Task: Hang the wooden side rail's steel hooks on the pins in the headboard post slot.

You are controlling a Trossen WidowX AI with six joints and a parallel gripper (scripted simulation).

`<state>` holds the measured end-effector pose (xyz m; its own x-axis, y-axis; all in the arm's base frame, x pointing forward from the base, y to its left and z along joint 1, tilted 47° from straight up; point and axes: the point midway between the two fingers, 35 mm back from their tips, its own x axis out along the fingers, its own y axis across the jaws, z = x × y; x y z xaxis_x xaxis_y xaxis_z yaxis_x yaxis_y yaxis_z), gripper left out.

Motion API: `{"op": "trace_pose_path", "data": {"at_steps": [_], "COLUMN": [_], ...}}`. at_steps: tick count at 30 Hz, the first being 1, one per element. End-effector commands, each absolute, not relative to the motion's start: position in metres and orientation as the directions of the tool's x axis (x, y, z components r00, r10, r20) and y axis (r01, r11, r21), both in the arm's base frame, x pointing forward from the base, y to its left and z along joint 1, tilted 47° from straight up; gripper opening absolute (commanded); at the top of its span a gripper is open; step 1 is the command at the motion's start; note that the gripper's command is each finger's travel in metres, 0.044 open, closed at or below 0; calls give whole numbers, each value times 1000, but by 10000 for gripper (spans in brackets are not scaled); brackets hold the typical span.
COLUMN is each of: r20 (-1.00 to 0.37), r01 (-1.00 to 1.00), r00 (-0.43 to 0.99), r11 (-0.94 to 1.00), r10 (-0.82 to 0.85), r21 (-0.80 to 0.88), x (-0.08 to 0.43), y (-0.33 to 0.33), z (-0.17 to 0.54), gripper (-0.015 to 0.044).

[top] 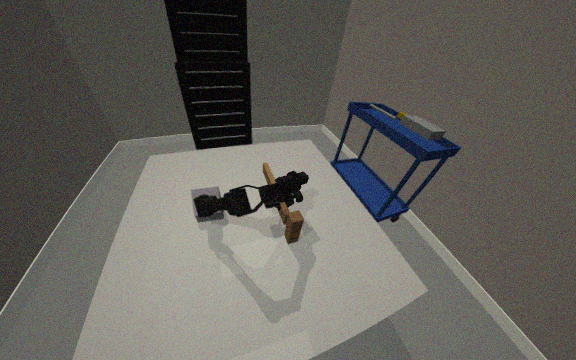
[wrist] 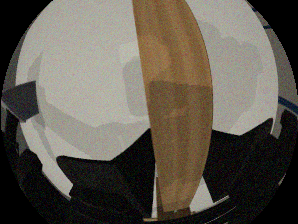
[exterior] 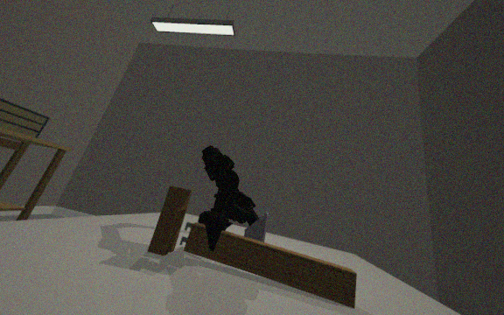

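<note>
The wooden side rail (top: 267, 172) (exterior: 287, 268) (wrist: 175, 65) stands on edge, its far end low at the table. My gripper (exterior: 213, 241) (wrist: 168, 129) is shut on the rail close to its hooked end, one finger on each side. Two steel hooks, the upper hook (exterior: 188, 226) and the lower hook (exterior: 184, 241), stick out toward the headboard post (top: 294, 228) (exterior: 170, 222). In the exterior view a small gap shows between hooks and post. The post's slot and pins are hidden. Whether the hooked end is off the table is hard to tell.
The arm's grey base plate (top: 213, 191) is left of the rail in the top view. A blue cart (top: 368, 187) stands beyond the table's right edge, and a black cabinet (top: 215, 95) beyond its far edge. A wooden bench (exterior: 42, 188) is at the left in the exterior view.
</note>
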<state>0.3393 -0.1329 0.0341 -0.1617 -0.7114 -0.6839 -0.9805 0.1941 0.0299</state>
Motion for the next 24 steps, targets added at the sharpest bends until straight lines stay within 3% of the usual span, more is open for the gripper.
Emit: {"op": "trace_pose_path", "data": {"at_steps": [1, 24], "r20": [-689, -689], "r01": [-983, -983], "r00": [-145, -145], "r11": [183, 183], "r10": [-710, -710], "r21": [19, 19], "x": [343, 344], "y": [-128, -130], "z": [39, 40], "gripper": [0, 0]}}
